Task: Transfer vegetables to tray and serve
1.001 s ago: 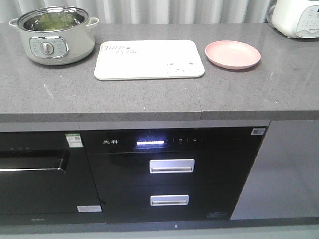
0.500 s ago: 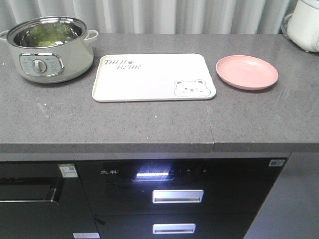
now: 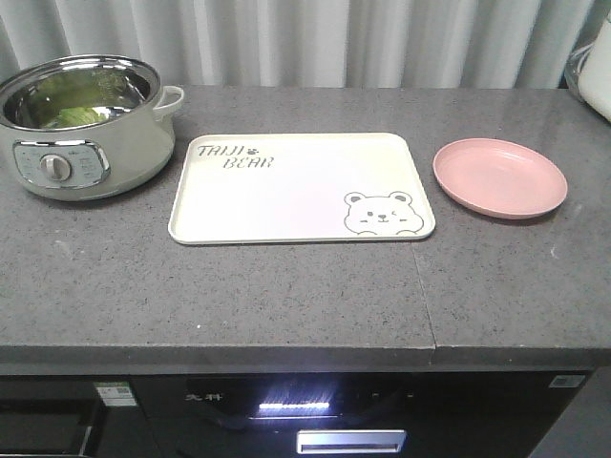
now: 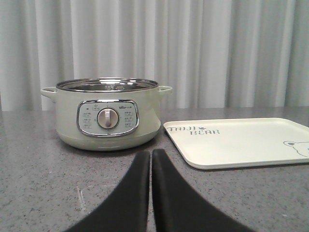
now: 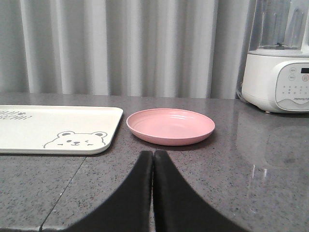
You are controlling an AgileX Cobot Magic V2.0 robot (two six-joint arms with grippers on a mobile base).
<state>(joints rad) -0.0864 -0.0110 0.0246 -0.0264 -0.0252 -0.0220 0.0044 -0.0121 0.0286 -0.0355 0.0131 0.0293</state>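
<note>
- The grey worktop (image 3: 286, 305) holds three things in a row: a pot on the left, a tray in the middle and a pink plate on the right.
- The pot (image 3: 95, 157) is pale green with a shiny metal rim. It has a round knob (image 4: 108, 118) on its near side.
- The vegetables (image 3: 76, 113) are inside the pot. Only a bit of green shows down in the shiny bowl.
- The tray (image 3: 286, 191) is cream white and lies flat, just beside the pot but not touching it.
- Grey letters (image 3: 234, 157) sit in the tray's far left corner. A winking bear face (image 3: 382, 212) sits in its near right corner.
- The pink plate (image 3: 499, 176) lies near the tray's right edge, with a small strip of worktop between them.
- The left tool (image 4: 150, 155) is in front of the worktop's near edge, on the near side of the pot. Its two black fingers are pressed almost together with nothing between them.
- The right tool (image 5: 153, 154) is in front of the worktop's near edge, on the near side of the pink plate. Its black fingers are together too and hold nothing.
- A white machine (image 5: 277, 82) with buttons stands at the far right.
- A grey curtain (image 3: 334, 43) hangs behind the worktop.
</note>
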